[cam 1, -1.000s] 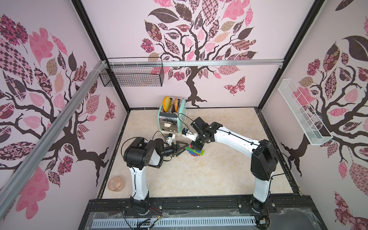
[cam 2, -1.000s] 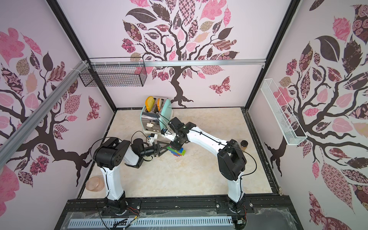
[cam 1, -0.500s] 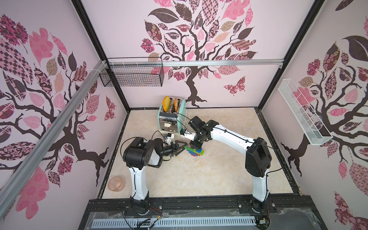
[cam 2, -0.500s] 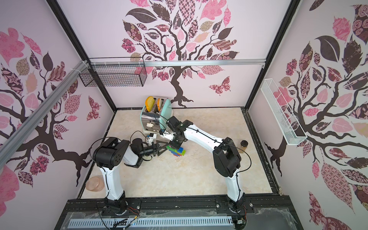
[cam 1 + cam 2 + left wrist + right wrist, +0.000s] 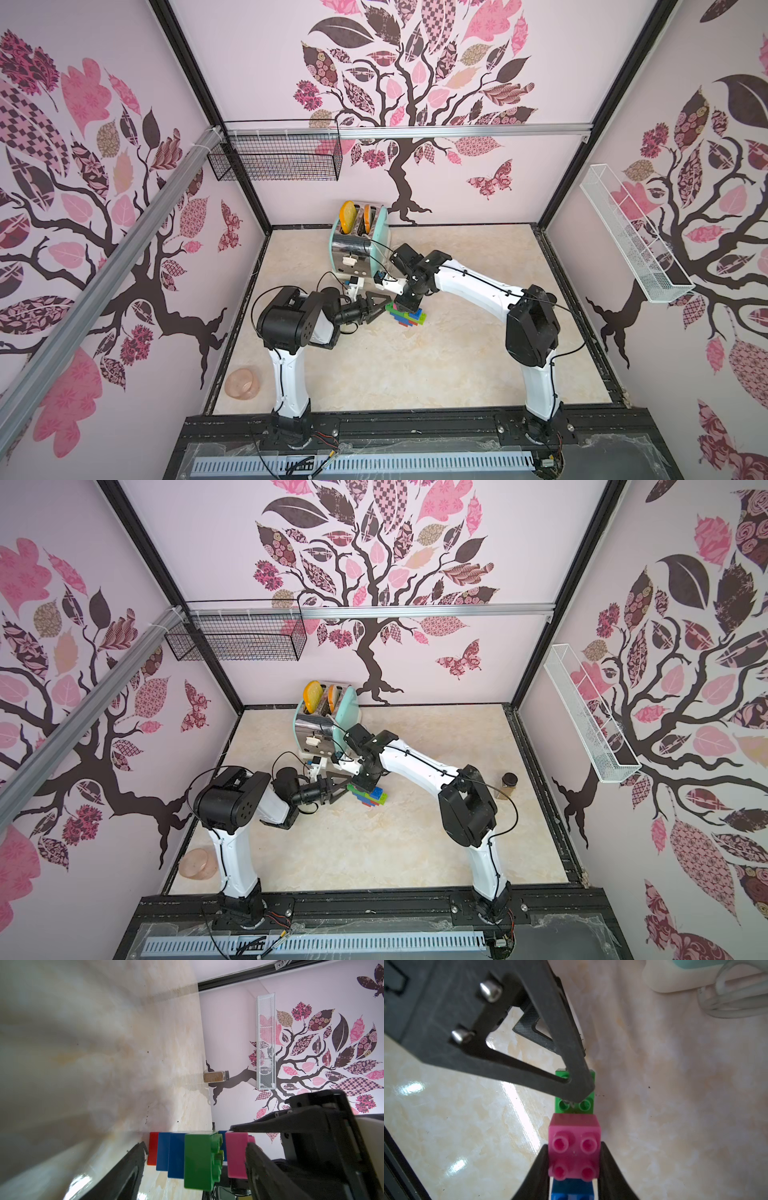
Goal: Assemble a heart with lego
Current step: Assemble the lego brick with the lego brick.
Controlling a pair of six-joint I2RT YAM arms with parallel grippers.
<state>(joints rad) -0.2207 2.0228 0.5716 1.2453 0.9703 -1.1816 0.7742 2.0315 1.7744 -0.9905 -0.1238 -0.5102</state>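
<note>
The heart (image 5: 409,320) (image 5: 370,798) stands on the marble table in both top views, just in front of the toaster. It is a stack of lego: red (image 5: 153,1151) at the table, two blue bricks (image 5: 174,1153), a green brick (image 5: 199,1157) and a pink brick (image 5: 575,1128) on top. My right gripper (image 5: 574,1147) (image 5: 405,306) reaches down from above and is shut on the pink brick. My left gripper (image 5: 196,1147) (image 5: 384,308) comes in sideways, open, its jaws spanning the stack's height. Its upper finger (image 5: 550,1032) has its tip level with the pink brick. The lower finger is held above the table.
A mint toaster (image 5: 359,245) with two slices in it stands right behind the stack. A spice jar (image 5: 508,785) stands near the right wall and a pink bowl (image 5: 242,384) lies at the front left. A black wire basket (image 5: 274,160) and a white basket (image 5: 631,241) hang on the walls.
The right arm's elbow has drifted a little to the left while its gripper stays on the stack. The left gripper remains at the stack, its jaws slightly narrower.
</note>
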